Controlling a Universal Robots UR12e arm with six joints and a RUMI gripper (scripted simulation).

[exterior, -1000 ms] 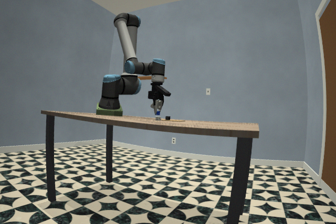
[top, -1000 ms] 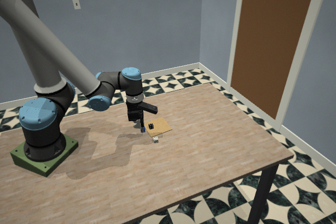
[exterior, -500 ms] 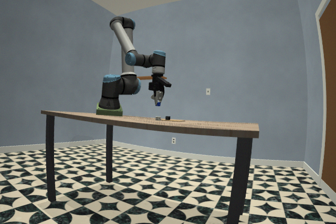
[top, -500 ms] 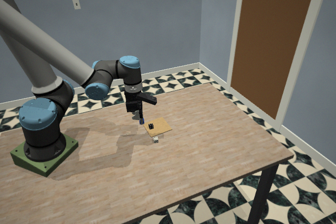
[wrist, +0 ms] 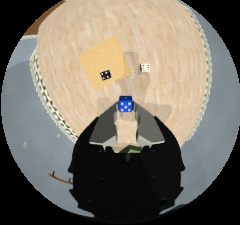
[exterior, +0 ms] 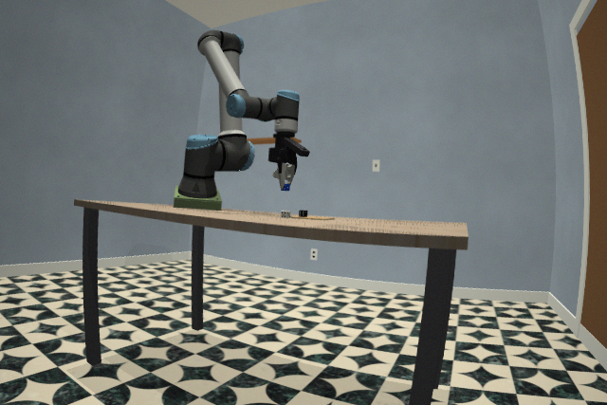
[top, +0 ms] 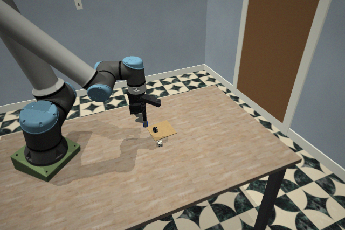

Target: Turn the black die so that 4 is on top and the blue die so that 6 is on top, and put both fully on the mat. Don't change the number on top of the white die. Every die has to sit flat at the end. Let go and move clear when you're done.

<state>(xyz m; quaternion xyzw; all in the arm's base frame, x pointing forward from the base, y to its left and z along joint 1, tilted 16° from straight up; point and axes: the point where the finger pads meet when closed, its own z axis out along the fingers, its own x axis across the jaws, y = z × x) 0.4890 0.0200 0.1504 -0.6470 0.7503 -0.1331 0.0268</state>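
Note:
My gripper (top: 145, 124) (exterior: 285, 185) (wrist: 125, 102) is shut on the blue die (top: 146, 124) (exterior: 285, 187) (wrist: 125, 104) and holds it well above the table, near the mat's left side in the top view. The blue die's face towards the wrist camera shows five pips. The black die (top: 154, 129) (exterior: 303, 212) (wrist: 105, 75) sits flat on the tan mat (top: 167, 129) (exterior: 324, 218) (wrist: 111, 47); its top looks like 4. The white die (top: 159, 143) (exterior: 285, 214) (wrist: 145, 67) sits flat on the table just off the mat; its top looks like 6.
The wooden table (top: 211, 149) (exterior: 392, 229) (wrist: 165, 35) carries the mat and the arm's green base plate (top: 47, 173) (exterior: 197, 202). The black die stands near the mat's edge closest to the gripper. The arm's shadow crosses the table.

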